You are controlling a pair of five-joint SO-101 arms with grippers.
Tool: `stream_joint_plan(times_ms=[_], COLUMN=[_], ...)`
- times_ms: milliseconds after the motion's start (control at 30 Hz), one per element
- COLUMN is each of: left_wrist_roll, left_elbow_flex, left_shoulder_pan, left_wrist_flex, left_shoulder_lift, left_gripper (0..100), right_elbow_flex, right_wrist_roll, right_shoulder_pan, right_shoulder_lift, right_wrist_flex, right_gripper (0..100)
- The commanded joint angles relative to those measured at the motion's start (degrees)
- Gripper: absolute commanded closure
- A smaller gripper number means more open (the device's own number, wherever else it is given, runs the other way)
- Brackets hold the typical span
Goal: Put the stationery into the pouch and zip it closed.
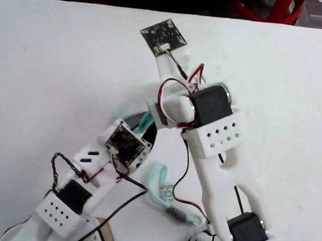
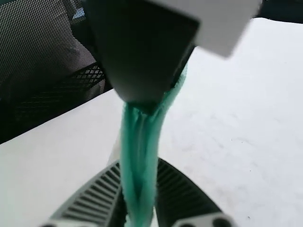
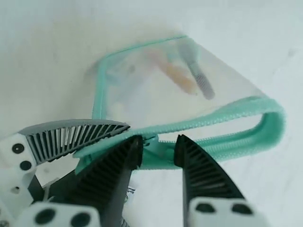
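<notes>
The pouch [image 3: 142, 90] is clear plastic with teal trim, and it lies on the white table. An orange pen [image 3: 176, 75] and a grey pen [image 3: 201, 81] show blurred through its wall. Its teal zipper band [image 3: 227, 127] gapes in a loop at one end. My right gripper [image 3: 158, 142], with black fingers, is open around a teal tab of the zipper. My left gripper [image 2: 138, 182], with grey ribbed fingers [image 3: 71, 137], is shut on the teal band [image 2: 139, 146] right beside it. In the high view both grippers meet under the right arm, where a bit of teal [image 1: 145, 122] shows.
A pale teal loop [image 1: 160, 182] with a small tag lies on the table between the arm bases. Black and red cables [image 1: 177, 178] trail over it. The table's far edge [image 1: 102, 4] runs along the top. A mesh chair back [image 2: 42, 75] stands beyond the table.
</notes>
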State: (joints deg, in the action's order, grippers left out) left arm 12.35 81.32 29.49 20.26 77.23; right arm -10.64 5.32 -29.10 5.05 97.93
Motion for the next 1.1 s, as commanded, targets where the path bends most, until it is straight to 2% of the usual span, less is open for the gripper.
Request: stream_joint_plan(times_ms=[0,100,400,600,733,1067], left_wrist_roll=[0.26,0.26,0.26,0.26,0.26,0.26], left_elbow_flex=[-1.67,-1.67,-1.67,-1.67,-1.67,-1.85], left_shoulder_pan=[-0.31,-0.31,-0.31,-0.31,-0.40,-1.54], left_wrist_flex=[-0.97,-0.97,-0.97,-0.97,-0.97,-0.97], left_shoulder_lift=[0.75,0.75,0.75,0.75,0.75,0.75], left_gripper=[98,98,98,98,98,98], right_elbow_flex=[5.01,5.01,4.84,4.75,4.66,4.66], right_wrist_roll=[0.44,3.78,7.74,10.37,15.74,18.73], right_shoulder_pan=[0.84,1.10,0.84,2.07,4.62,8.22], right_shoulder_lift=[-4.53,-4.53,-4.44,-4.44,-4.44,-1.98], right_wrist_flex=[0.66,0.66,0.75,0.66,0.75,0.92], right_gripper=[90.0,97.0,93.0,98.3,98.0,98.0])
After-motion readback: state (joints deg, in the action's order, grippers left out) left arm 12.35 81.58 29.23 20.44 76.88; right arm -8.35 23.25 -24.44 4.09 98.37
